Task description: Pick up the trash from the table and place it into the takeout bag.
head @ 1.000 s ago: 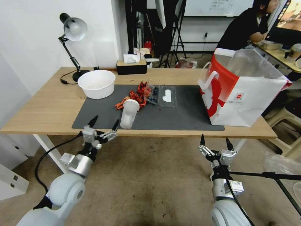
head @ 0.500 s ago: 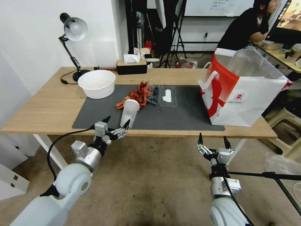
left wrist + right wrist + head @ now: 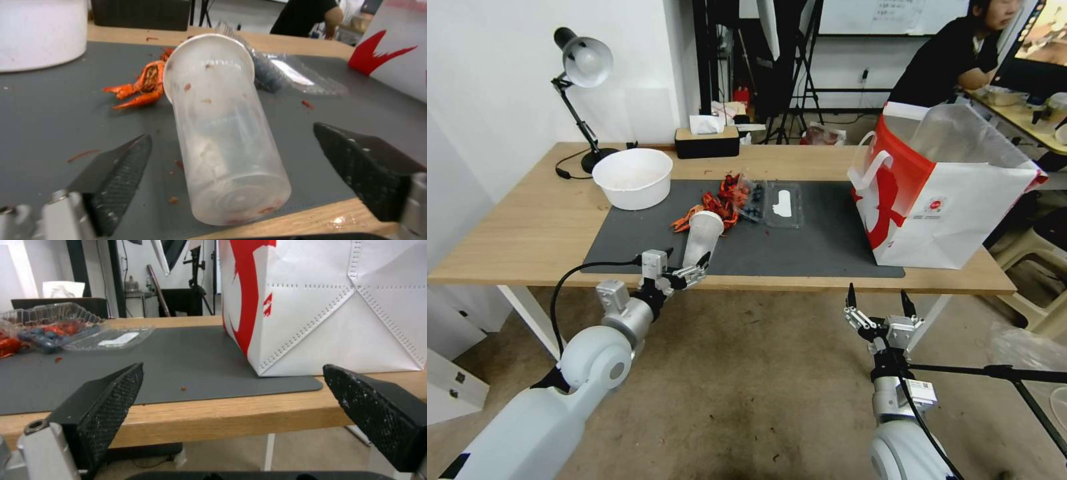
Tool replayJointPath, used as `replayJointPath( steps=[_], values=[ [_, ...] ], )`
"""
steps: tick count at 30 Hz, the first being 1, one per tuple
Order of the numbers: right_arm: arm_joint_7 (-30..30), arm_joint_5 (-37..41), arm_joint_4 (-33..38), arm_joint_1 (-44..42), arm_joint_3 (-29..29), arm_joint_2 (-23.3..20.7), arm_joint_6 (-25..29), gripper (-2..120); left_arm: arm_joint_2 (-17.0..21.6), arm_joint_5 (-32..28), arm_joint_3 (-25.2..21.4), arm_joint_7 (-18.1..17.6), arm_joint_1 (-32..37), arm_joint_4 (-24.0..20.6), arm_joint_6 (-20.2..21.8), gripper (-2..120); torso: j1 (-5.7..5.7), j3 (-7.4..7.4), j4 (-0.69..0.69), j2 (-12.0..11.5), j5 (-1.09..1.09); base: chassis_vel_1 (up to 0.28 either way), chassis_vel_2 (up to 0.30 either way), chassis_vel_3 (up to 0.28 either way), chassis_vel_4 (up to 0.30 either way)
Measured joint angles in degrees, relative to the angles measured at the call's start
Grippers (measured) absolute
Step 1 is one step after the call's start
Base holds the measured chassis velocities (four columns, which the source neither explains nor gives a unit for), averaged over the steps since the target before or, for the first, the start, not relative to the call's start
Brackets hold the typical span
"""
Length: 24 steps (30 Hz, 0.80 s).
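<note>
The step in hand is the approach to the first pickup: the left gripper [image 3: 684, 263] sits at the near edge of the bench [image 3: 527, 227], its jaws spread wide and empty, one on either side of the frosted plastic cup [image 3: 222, 130] without touching it. The cup appears to lie tilted on the dark mat [image 3: 827, 247], base toward the gripper and open mouth facing away, with red shell scraps [image 3: 710, 208] and a clear clamshell container [image 3: 774, 203] just beyond it. The takeout bag [image 3: 954, 207] stands upright at the right end of the mat, well apart from the cup. The right gripper [image 3: 878, 308] hangs below the bench edge, jaws likewise apart and holding nothing (idle, by appearance). Judgement: the next move calls for a short advance and a gentle closure on the cup's lower body, since thin plastic is likely to buckle or slip.
</note>
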Motion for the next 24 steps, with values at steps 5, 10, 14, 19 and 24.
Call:
replayJointPath(
  steps=[5, 10, 14, 19, 24],
  values=[
    [0.02, -0.15, -0.03, -0.05, 0.01, 0.06, 0.03, 100, -0.04, -0.07, 0.88, -1.48, -0.36, 0.03, 1.89, 75, -0.01, 0.0, 0.0, 0.0, 0.01, 0.0, 0.0, 0.0, 0.0],
    [0.03, -0.24, -0.16, -0.07, 0.01, 0.11, 0.13, 100, -0.04, -0.13, 1.37, -2.0, -0.32, -0.07, 2.86, 59, -0.01, 0.0, 0.0, 0.0, 0.01, 0.0, 0.0, 0.0, 0.0],
    [0.04, -0.38, -0.29, -0.08, -0.01, 0.2, 0.17, 100, -0.1, -0.19, 1.63, -2.24, -0.42, -0.22, 3.69, 49, -0.02, 0.0, 0.01, 0.01, 0.02, 0.0, 0.0, 0.0, 0.0],
    [0.1, -0.55, -0.36, -0.23, -0.04, 0.27, 0.28, 100, -0.05, -0.06, 1.65, -2.41, -0.44, -0.27, 4.21, 49, -0.01, 0.0, 0.0, 0.02, 0.01, 0.0, 0.0, 0.0, 0.0],
    [0.14, -0.66, -0.4, -0.27, -0.05, 0.3, 0.36, 100, 0.29, 0.95, 1.52, -0.61, -0.13, -0.09, 2.71, 49, -0.01, 0.0, 0.02, 0.01, 0.0, 0.0, 0.0, 0.0, 0.0]
  ],
)
